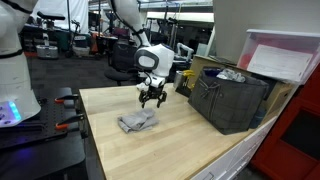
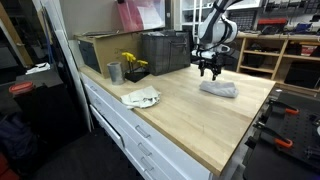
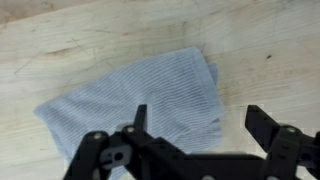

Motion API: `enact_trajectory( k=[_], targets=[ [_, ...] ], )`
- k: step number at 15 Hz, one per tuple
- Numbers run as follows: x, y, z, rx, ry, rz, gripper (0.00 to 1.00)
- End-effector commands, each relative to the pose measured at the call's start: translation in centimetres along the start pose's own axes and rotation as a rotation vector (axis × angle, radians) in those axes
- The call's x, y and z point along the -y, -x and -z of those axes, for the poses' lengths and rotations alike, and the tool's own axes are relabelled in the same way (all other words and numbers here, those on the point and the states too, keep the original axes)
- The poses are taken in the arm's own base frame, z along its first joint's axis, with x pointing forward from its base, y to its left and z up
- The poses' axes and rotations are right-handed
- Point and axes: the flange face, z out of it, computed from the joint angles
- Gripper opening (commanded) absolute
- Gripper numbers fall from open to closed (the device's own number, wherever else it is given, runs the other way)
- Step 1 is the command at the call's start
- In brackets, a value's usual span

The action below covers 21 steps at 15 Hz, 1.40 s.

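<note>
The black two-finger gripper (image 1: 151, 97) hangs with its jaws spread wide just above the folded grey-blue cloth (image 1: 138, 122), which lies flat on the pale wooden tabletop (image 1: 190, 145). A good pinch likely calls for a straight descent, with the fingers straddling a thick folded edge. Nearby, the dark fabric tote (image 1: 232, 100) holds pale crumpled items of unclear kind.

White jointed arm (image 1: 128, 20) (black bands) ends in black pincer (image 1: 151, 97).
</note>
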Motion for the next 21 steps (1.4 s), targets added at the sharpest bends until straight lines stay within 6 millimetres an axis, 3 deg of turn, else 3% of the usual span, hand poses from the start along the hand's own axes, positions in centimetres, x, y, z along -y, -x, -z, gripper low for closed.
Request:
enact_trajectory(
  k=[1, 4, 8, 11, 13, 14, 18, 21],
  targets=[
    [-2.0, 1.1, 4.4, 0.032, -0.046, 0.052, 1.00],
    [-2.9, 2.0, 5.0, 0.061, -0.062, 0.257, 1.00],
    [-4.1, 1.7, 2.7, 0.072, -0.010, 0.499, 1.00],
    [-5.0, 0.8, 2.0, 0.066, 0.030, 0.673, 1.00],
    [-5.6, 2.2, 2.9, 0.050, 0.051, 0.789, 1.00],
    [-4.6, 1.4, 1.5, 0.050, 0.035, 0.702, 1.00],
    [-4.3, 2.7, 1.7, 0.032, 0.044, 0.777, 1.00],
    [-2.8, 0.4, 1.2, -0.028, 0.056, 0.842, 1.00]
  ],
)
